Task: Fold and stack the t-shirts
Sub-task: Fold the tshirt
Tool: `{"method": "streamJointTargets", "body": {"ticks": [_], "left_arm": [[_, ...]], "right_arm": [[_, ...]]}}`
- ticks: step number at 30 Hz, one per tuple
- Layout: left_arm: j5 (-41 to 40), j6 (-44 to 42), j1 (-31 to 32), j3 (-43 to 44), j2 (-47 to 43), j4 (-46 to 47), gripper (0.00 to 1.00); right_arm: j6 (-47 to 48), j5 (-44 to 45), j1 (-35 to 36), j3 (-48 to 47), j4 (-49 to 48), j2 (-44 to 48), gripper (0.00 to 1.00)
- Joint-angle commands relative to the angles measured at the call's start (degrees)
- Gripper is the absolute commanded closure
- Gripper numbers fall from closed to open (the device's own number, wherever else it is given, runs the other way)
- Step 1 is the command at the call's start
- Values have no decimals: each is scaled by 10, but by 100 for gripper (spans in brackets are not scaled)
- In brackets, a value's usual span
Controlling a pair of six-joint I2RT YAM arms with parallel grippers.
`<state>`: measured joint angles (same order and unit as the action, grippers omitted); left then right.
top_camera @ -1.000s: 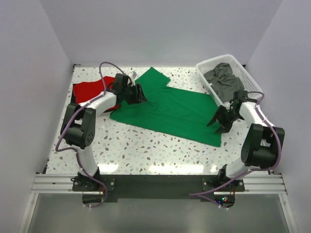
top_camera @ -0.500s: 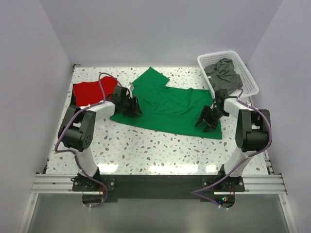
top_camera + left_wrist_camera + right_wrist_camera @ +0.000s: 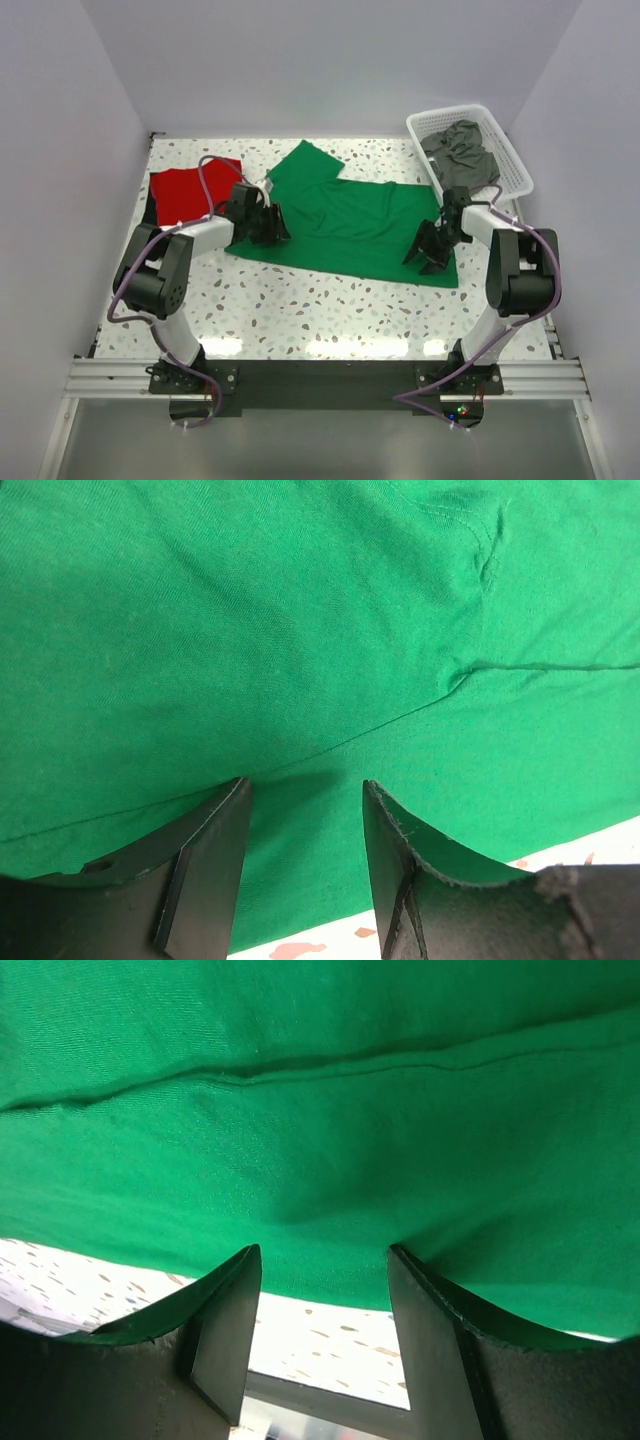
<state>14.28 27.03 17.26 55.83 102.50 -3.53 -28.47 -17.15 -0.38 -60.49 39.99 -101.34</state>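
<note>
Both my left gripper (image 3: 273,224) and right gripper (image 3: 425,250) gape on the partly folded green shirt (image 3: 360,225). The red shirt (image 3: 185,190) looks folded far left, and the grey shirts (image 3: 460,152) wait in the basket (image 3: 445,113).

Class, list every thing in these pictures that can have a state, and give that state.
green t-shirt, partly folded on the table.
red t-shirt, folded, at the far left.
dark grey t-shirts, crumpled in the basket.
basket, upright, holding the grey cloth.
left gripper, open, at the green t-shirt's left edge.
right gripper, open, at its right edge.
</note>
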Motion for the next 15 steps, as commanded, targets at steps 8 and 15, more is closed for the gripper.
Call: {"method": "streamJointTargets", "body": {"ticks": [8,15], "left_arm": [[-14,19,-4,-97,-53,-36,46],[-12,50,-2,-145,-98,-66,46]], "right_arm": [[-6,36,-2,110,52,72,42],[-11,42,-2,144,78,100,41]]}}
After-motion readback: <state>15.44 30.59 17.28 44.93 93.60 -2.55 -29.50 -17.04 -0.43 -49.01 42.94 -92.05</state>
